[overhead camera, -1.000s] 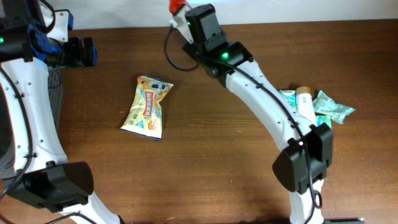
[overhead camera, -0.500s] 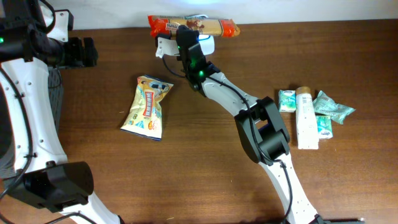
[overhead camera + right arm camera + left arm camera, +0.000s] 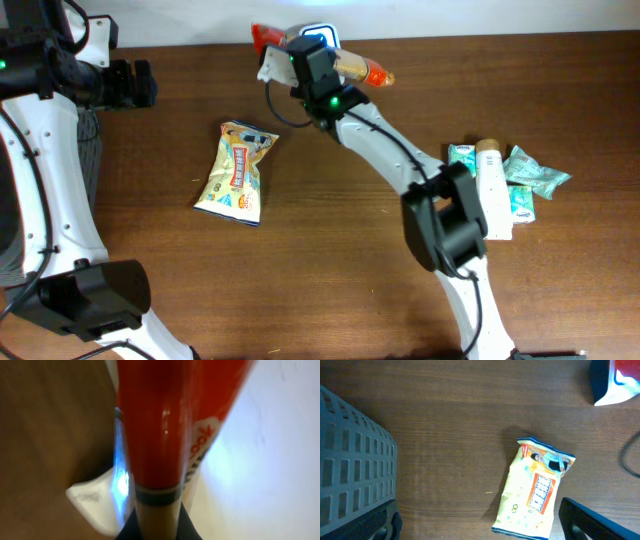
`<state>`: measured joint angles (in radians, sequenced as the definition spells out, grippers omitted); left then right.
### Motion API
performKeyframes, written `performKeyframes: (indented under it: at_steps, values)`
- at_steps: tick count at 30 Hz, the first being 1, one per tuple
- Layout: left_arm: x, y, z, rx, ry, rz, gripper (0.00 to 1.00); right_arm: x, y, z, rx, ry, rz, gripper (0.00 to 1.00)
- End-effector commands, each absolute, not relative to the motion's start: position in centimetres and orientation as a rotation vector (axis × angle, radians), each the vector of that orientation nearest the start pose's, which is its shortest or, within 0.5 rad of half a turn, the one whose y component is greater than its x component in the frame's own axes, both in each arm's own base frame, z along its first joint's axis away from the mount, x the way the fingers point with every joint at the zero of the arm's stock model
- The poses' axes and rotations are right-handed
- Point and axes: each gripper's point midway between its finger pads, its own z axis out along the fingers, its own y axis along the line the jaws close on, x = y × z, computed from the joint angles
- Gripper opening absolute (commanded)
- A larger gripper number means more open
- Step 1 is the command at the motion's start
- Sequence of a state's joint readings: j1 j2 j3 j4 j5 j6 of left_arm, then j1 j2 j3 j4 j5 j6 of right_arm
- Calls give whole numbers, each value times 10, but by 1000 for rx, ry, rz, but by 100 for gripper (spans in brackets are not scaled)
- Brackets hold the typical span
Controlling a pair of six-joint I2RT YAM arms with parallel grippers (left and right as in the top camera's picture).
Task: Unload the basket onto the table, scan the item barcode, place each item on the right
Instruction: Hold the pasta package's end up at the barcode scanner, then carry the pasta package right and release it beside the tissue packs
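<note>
**Your right arm holds a packet over the scanner**

Your right arm reaches across the worktop (image 3: 330, 260) to its far edge. Its claw (image 3: 312, 58) is clamped on a red-and-tan packet (image 3: 365, 70), which lies crosswise just above the white scanner (image 3: 270, 66) with its blue glow. Your left arm stands at the far left corner, its claw (image 3: 150, 83) spread wide, holding nothing and pointing right. A grey basket (image 3: 350, 460) sits at the left edge, and you cannot see inside it. A snack bag (image 3: 237, 172) lies flat between the arms. A bottle (image 3: 490, 185) and green sachets (image 3: 540, 175) lie at the right.
</note>
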<state>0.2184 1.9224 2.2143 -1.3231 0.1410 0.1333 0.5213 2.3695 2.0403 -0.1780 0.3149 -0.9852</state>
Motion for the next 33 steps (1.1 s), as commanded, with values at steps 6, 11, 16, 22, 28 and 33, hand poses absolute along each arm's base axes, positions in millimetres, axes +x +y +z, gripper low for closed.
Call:
performKeyframes:
  at_steps: [6,11,16,22,28,33]
  values:
    - [448,75,284,-70,2573,-54,99,439,171,301,-371,2369,-106,4]
    - [448,75,284,-70,2573,-54,99,383,96,198,-183,2920,-125,4]
    - [448,75,284,-70,2573,-54,99,380,21,119,-80,3063,-180,4]
    - [448,75,284,-70,2573,-54,99,390,-24,109,-64,3031,-192,4]
    - [448,75,285,-69,2573,-55,99,398,-27,110,-70,3003,-192,95]
    - [448,75,284,-70,2573,-54,99,409,30,142,-134,2931,232,87]
